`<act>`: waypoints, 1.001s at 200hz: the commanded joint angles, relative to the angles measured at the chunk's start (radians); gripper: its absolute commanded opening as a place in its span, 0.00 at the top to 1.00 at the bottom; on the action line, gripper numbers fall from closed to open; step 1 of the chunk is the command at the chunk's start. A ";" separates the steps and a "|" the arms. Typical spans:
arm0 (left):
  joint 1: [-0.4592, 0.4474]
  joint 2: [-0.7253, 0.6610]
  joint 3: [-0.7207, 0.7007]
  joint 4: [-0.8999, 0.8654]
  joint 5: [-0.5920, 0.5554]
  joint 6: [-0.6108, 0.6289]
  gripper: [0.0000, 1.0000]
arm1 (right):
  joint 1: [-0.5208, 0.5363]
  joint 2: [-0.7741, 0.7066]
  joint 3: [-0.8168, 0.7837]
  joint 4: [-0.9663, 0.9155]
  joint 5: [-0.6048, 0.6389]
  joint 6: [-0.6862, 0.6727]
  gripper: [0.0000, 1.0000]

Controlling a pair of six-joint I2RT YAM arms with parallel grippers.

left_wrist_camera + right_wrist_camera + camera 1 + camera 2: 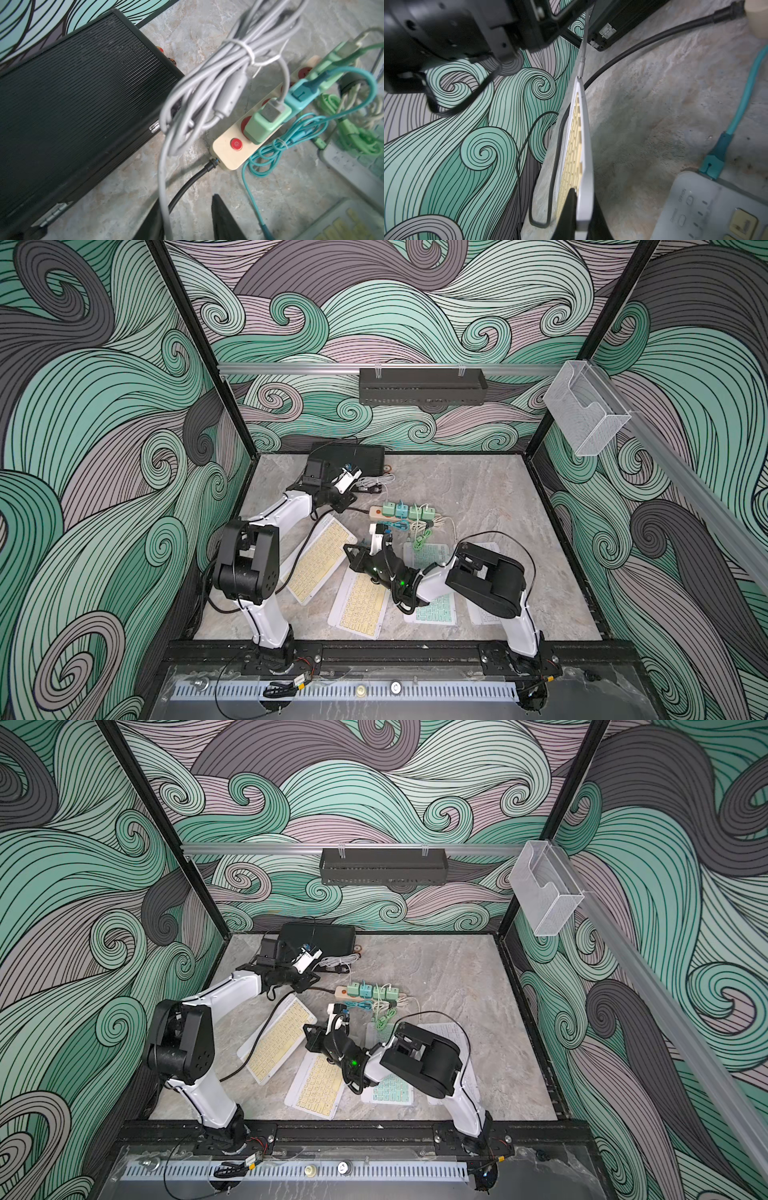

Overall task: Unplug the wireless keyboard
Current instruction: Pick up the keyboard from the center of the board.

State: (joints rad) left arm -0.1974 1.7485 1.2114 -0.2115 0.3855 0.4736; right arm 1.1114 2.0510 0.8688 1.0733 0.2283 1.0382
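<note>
The wireless keyboard (320,560), white with yellow keys, lies at an angle left of centre. My right gripper (582,197) is shut on its near edge (586,166); in both top views this gripper (371,531) (331,1011) sits at the keyboard's right corner. A grey plug (581,66) meets the keyboard's far corner; I cannot tell whether it is seated. Its grey cable (162,176) runs up past one finger of my left gripper (187,199), whose jaws stand apart. The bundled grey cable (228,68) ends in a green adapter (264,122) on the beige power strip (228,153).
A black box (353,458) stands at the back wall behind my left gripper (353,475). A second yellow-keyed keyboard (359,608), with a teal cable (714,164) plugged in, a green-keyed one (432,556) and a white one (484,614) lie around the right arm. The strip's black power cord (643,43) crosses the table.
</note>
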 commanded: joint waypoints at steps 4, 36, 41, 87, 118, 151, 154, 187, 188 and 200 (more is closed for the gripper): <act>0.001 -0.053 -0.023 0.034 -0.024 -0.026 0.59 | -0.004 -0.048 -0.061 -0.016 0.055 -0.086 1.00; 0.003 -0.193 -0.121 0.083 -0.079 -0.122 0.56 | -0.002 -0.109 -0.093 -0.045 0.021 -0.129 1.00; 0.004 -0.219 -0.136 0.074 -0.097 -0.139 0.56 | -0.003 -0.121 -0.090 -0.068 0.023 -0.136 1.00; 0.003 -0.575 -0.370 0.049 -0.226 -0.338 0.53 | -0.003 -0.243 -0.099 -0.257 0.085 -0.171 1.00; 0.003 -0.769 -0.511 0.025 -0.320 -0.705 0.02 | -0.006 -0.291 -0.141 -0.263 0.102 -0.179 1.00; 0.004 -0.884 -0.643 0.046 -0.296 -0.984 0.01 | -0.007 -0.295 -0.165 -0.236 0.067 -0.184 1.00; 0.004 -0.891 -0.644 0.028 -0.307 -1.007 0.01 | -0.007 -0.298 -0.170 -0.231 0.066 -0.184 1.00; 0.003 -0.915 -0.730 0.027 -0.354 -1.247 0.01 | -0.008 -0.357 -0.229 -0.226 0.114 -0.197 1.00; 0.003 -0.913 -0.729 0.019 -0.362 -1.260 0.01 | -0.008 -0.360 -0.230 -0.228 0.116 -0.198 1.00; 0.003 -0.876 -0.698 -0.100 -0.447 -1.428 0.01 | -0.008 -0.389 -0.242 -0.247 0.134 -0.211 1.00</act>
State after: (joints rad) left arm -0.1970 0.8371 0.4950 -0.1898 0.0658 -0.6052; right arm 1.1107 1.7161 0.6594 0.8783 0.2821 0.8890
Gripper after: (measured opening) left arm 0.986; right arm 0.092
